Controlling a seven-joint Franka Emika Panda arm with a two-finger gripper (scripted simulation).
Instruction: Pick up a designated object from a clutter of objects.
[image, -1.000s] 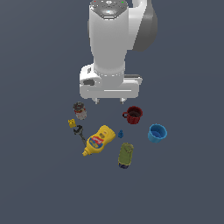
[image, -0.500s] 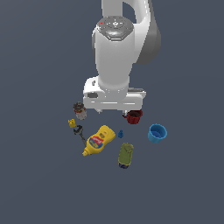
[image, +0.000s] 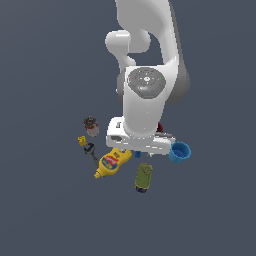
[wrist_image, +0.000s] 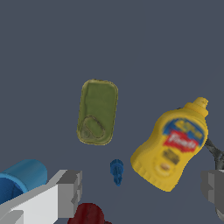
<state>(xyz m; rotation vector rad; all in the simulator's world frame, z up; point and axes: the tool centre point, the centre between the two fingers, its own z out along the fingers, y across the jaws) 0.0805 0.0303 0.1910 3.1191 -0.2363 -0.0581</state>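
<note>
The designated object, an olive-green can (image: 144, 177) (wrist_image: 97, 112), stands upright at the near edge of the clutter of objects, with nothing touching it. A yellow mustard bottle (image: 112, 162) (wrist_image: 173, 146) lies beside it. My gripper (wrist_image: 141, 189) is open; its two grey fingers (wrist_image: 70, 192) stand wide apart with nothing between them. It hovers above the clutter, short of the can, over a tiny blue piece (wrist_image: 116, 170). In the exterior view the white hand (image: 142, 140) hides the fingertips.
A blue cup (image: 179, 152) (wrist_image: 19, 179) sits at the exterior view's right. The red mug (wrist_image: 89, 214) is mostly hidden under the hand. A small brown jar (image: 91, 126), a tiny yellow piece (image: 82, 141) and a dark item (image: 91, 150) lie at the exterior view's left.
The arm has swung toward the exterior view's right and come down closer to the clutter, so the hand now covers the red mug. No object has moved.
</note>
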